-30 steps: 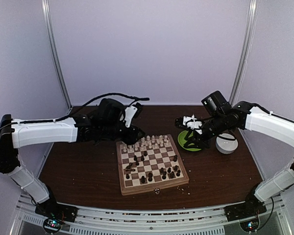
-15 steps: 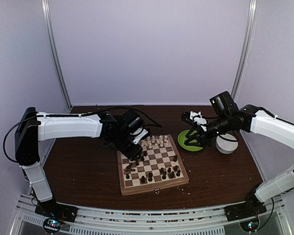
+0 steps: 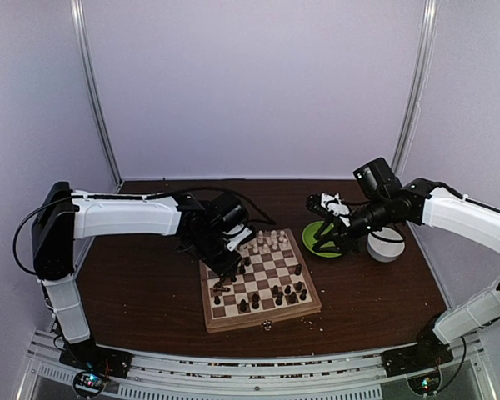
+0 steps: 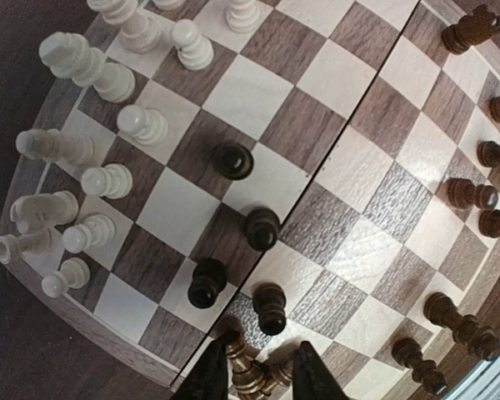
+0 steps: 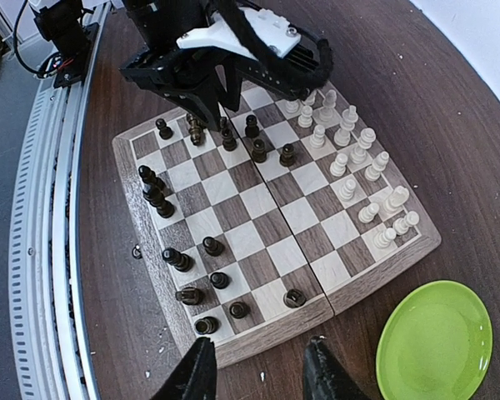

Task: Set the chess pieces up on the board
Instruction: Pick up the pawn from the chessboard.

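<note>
since a second ago the left arm (image 3: 125, 218) has moved from the board's far left corner to its left edge, while the right arm (image 3: 458, 212) has hardly shifted. the dark table (image 3: 133, 292) carries the board (image 3: 258, 322) at its middle, towards the near edge. the green plate (image 5: 437, 342) lies just beside the board's far right corner, with the white bowl (image 3: 386, 246) to its right.

the right gripper (image 5: 258, 350) hangs between board and plate, fingers apart and empty. the left gripper (image 4: 262, 358) sits low at the board's left edge, its fingers (image 4: 212, 379) either side of a toppled dark piece (image 4: 252, 377); whether they pinch it i cannot tell.

pale pieces (image 4: 142, 123) crowd the far rows. dark pieces (image 4: 233, 160) are scattered across the rest.
</note>
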